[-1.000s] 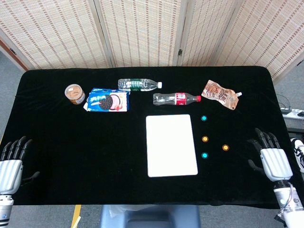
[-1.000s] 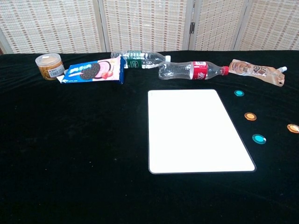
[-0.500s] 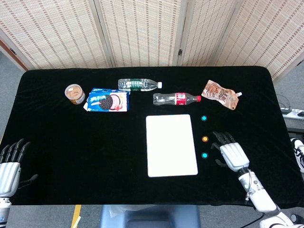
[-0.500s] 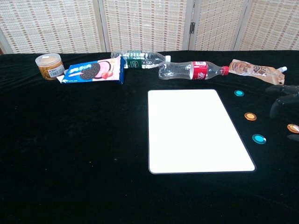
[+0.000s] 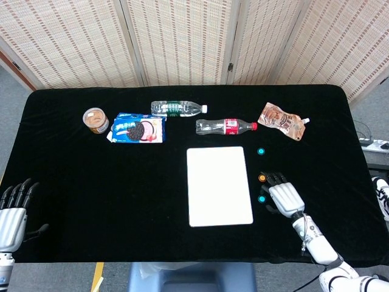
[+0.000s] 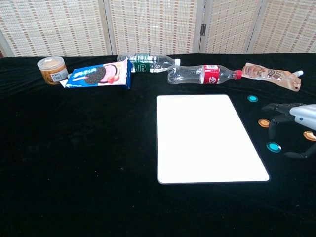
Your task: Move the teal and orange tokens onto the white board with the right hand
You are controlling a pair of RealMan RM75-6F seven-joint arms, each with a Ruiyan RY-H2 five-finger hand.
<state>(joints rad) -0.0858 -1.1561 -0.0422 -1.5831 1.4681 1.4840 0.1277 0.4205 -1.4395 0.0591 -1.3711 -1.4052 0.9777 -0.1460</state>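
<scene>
- We see the right hand [image 5: 284, 197] at the lower right of the head view, palm down and fingers spread, holding nothing, down on the black counter [image 5: 91, 182] just right of the white board [image 5: 219, 186].
- Its fingertips [image 6: 272, 126] reach toward the near orange token [image 6: 264, 122] and the near teal token [image 6: 273, 146]; whether they touch either one we cannot tell.
- Both tokens lie on the cloth just off the board's right edge, the orange one above the teal one in the frame.
- A second teal token [image 5: 261, 151] sits farther up, near the board's upper right corner, and a second orange token [image 6: 310, 136] shows at the right edge of the chest view, beside the hand.
- The board itself lies flat at centre frame, with nothing on it.
- The left hand [image 5: 12, 210] rests at the lower left corner of the head view, fingers apart and empty.
- Along the upper part of the counter we see a small jar [image 5: 95, 120], a cookie pack [image 5: 138, 129], a green-label bottle [image 5: 176, 109], a red-label bottle [image 5: 225, 126] and a spouted pouch [image 5: 281, 120].
</scene>
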